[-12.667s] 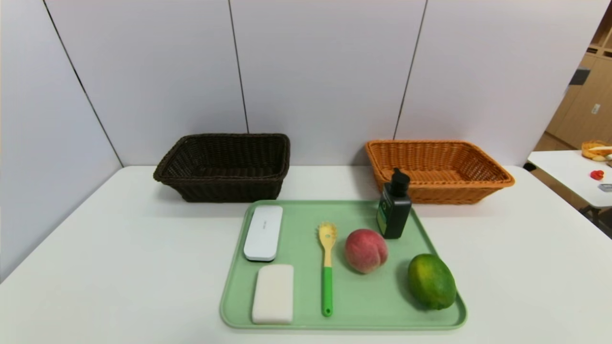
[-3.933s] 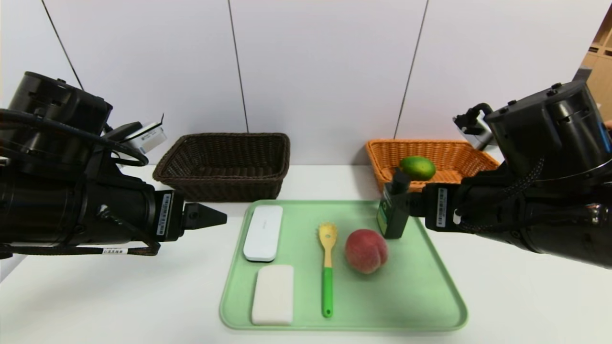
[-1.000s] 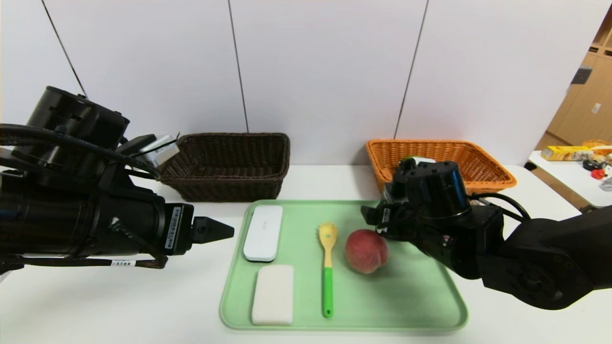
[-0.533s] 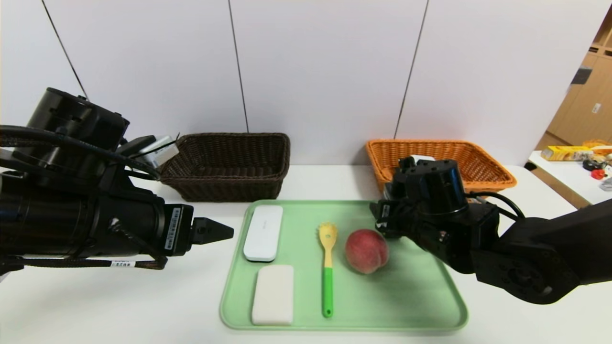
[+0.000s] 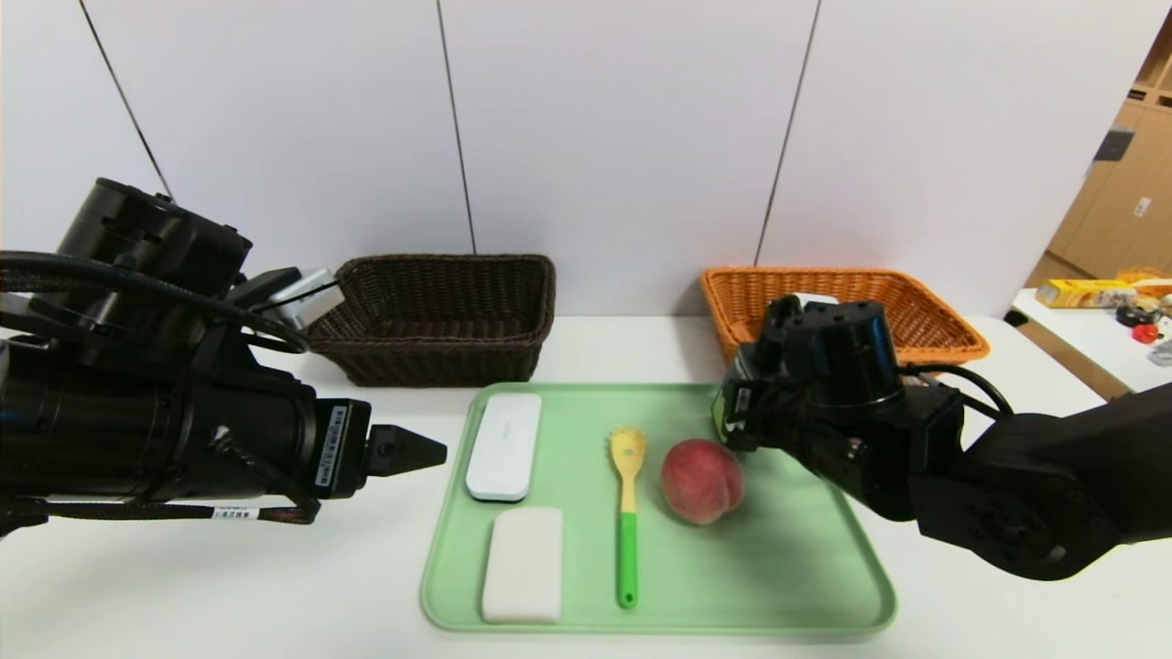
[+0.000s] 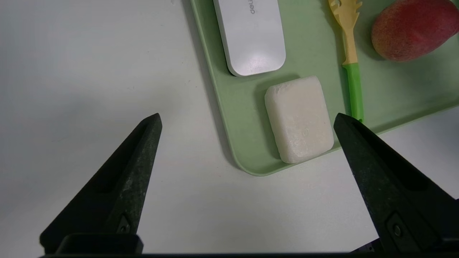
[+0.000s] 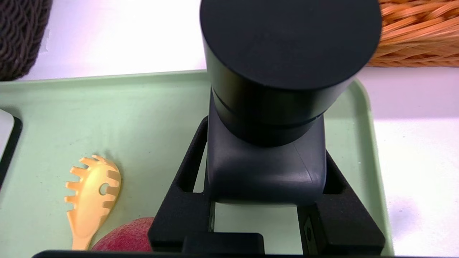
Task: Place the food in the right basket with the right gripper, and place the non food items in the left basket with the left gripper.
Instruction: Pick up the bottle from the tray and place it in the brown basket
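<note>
My right gripper (image 7: 264,179) is shut on the black pump bottle (image 7: 287,46) at the back right of the green tray (image 5: 806,567). In the head view the arm hides most of the bottle; only its green label (image 5: 728,416) shows. The pink-red peach (image 5: 701,480) lies just in front of this gripper. The yellow spoon (image 5: 626,513), the white case (image 5: 504,446) and the white soap block (image 5: 523,563) lie on the tray. My left gripper (image 6: 247,120) is open and empty, above the table at the tray's left front corner. The green fruit is hidden behind my right arm.
The dark brown basket (image 5: 430,320) stands at the back left and the orange basket (image 5: 925,320) at the back right, both against the wall. A side table with clutter (image 5: 1099,302) is at the far right.
My right arm came from the orange basket, where the green fruit lay, down to the bottle. In the last second it shifted slightly to the right with the bottle. The left arm barely moved.
</note>
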